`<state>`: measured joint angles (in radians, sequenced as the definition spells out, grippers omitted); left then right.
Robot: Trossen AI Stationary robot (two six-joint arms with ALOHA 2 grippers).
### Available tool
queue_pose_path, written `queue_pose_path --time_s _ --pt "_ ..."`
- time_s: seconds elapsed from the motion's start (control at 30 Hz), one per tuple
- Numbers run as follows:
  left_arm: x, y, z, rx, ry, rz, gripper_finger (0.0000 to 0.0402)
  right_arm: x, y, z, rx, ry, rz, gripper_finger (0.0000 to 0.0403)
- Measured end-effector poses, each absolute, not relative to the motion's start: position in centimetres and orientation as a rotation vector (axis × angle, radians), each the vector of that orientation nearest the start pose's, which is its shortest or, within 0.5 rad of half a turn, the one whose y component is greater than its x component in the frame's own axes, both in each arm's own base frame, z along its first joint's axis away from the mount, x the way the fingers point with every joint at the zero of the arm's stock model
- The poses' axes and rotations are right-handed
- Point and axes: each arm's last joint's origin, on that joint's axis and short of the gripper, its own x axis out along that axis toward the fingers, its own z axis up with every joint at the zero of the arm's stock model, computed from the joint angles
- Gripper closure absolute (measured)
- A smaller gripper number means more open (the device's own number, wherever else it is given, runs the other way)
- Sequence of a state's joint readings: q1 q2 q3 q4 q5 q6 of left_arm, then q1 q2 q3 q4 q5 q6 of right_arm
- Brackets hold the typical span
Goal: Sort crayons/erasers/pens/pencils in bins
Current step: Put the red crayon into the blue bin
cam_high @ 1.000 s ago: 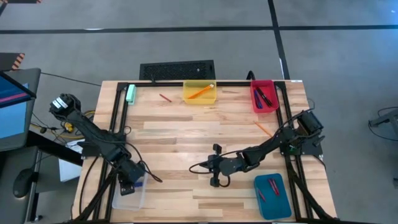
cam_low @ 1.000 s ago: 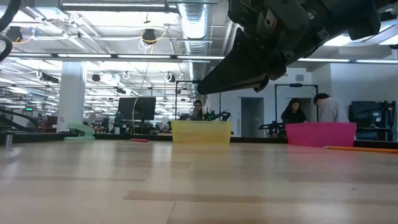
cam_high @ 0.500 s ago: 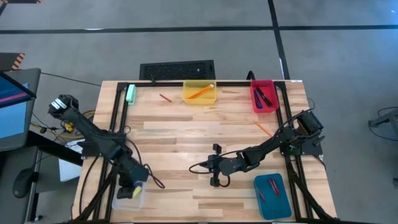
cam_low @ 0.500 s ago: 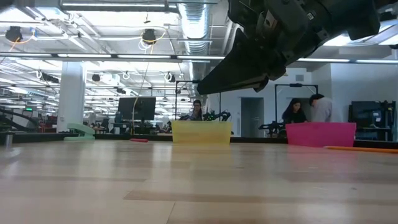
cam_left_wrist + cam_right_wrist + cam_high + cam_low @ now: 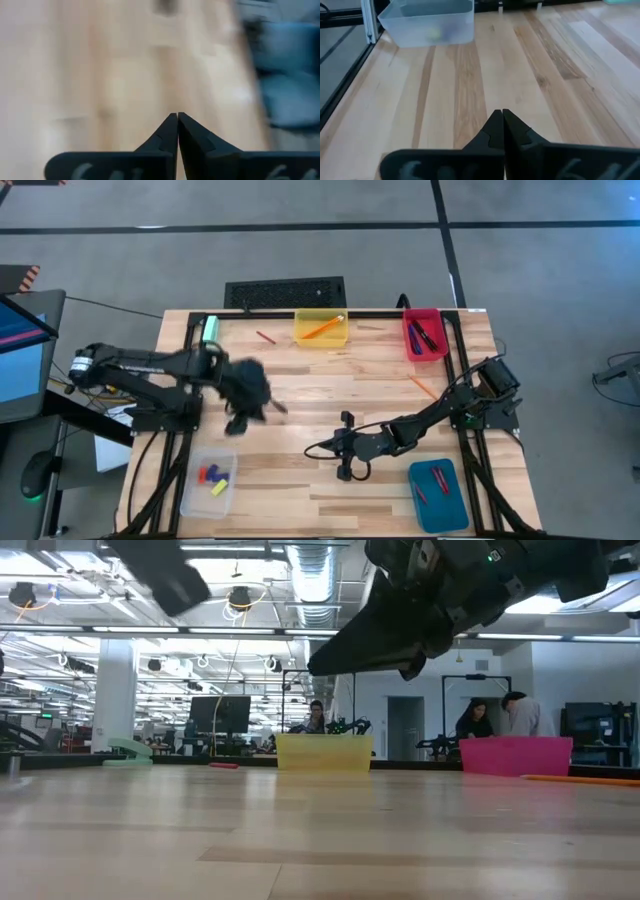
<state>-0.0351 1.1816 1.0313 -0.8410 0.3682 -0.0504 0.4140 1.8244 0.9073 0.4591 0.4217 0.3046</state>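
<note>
Both grippers were seen closed and empty: left gripper above mid-surface, right gripper parked. A crayon lay loose beside the yellow bin; judged light, stiff, brittle, best pinched mid-length.

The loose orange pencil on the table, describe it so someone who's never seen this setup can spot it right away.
Start at the red bin in the table's far right corner. Just nearer than it, on bare wood by the right rail, lies the loose orange pencil, slanted. Unlike the pencil in the yellow bin, it sits in no bin, and it is longer than the short red crayon left of the yellow bin.
</note>
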Motion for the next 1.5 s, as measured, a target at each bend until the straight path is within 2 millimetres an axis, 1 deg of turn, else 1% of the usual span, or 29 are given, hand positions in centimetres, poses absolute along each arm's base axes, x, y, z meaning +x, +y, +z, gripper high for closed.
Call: queue_pose_path --time_s 0.07,0.17,0.27,0.33,0.4,0.5,0.67,0.77,0.87,0.97,1.07,1.17,1.23,1.37,1.5 --pt "22.3 0.5 29.1 -0.166 0.981 -0.219 0.0400 34.2 13.5 15.9 0.114 0.415 -0.076 0.0400" --pt "22.3 3.8 28.5 -0.135 1.014 -0.062 0.0401 34.2 13.5 15.9 0.114 0.414 -0.078 0.0397" --pt "22.3 6.9 27.3 -0.122 1.081 0.055 0.0401 34.2 13.3 15.9 0.115 0.415 -0.081 0.0396" --pt "22.5 8.6 26.2 -0.067 1.161 0.102 0.0401 34.2 13.3 15.9 0.115 0.415 -0.081 0.0398" --pt "22.6 10.2 25.0 0.021 1.275 0.117 0.0401 34.2 13.4 15.9 0.115 0.415 -0.080 0.0400" --pt "23.3 12.6 23.6 0.118 1.389 0.118 0.0401 34.2 13.4 15.9 0.115 0.417 -0.080 0.0399" --pt "25.0 16.4 21.4 0.261 1.509 0.050 0.0401 34.2 13.4 15.9 0.113 0.420 -0.081 0.0396" --pt "26.1 18.5 20.5 0.346 1.534 0.008 0.0401 34.2 13.4 15.9 0.114 0.422 -0.076 0.0400" --pt "26.9 20.5 20.0 0.385 1.515 -0.024 0.0401 34.1 13.5 15.8 0.110 0.428 -0.073 0.0400" --pt "27.4 21.8 19.1 0.403 1.514 -0.085 0.0401 34.0 13.5 15.6 0.102 0.445 -0.073 0.0397" --pt "27.5 22.1 17.8 0.430 1.555 -0.152 0.0401 34.0 13.5 15.6 0.098 0.454 -0.075 0.0396" --pt "27.6 22.2 16.9 0.445 1.582 -0.177 0.0391 34.0 13.5 15.5 0.095 0.459 -0.075 0.0400" --pt "27.7 22.4 16.6 0.453 1.583 -0.182 0.0375 33.9 13.5 15.4 0.092 0.468 -0.077 0.0400" --pt "27.9 23.3 16.7 0.483 1.542 -0.106 0.0328 33.9 13.4 15.4 0.090 0.471 -0.079 0.0397" --pt "27.7 23.9 16.6 0.496 1.540 -0.094 0.0288 34.0 13.3 15.4 0.091 0.472 -0.084 0.0397"
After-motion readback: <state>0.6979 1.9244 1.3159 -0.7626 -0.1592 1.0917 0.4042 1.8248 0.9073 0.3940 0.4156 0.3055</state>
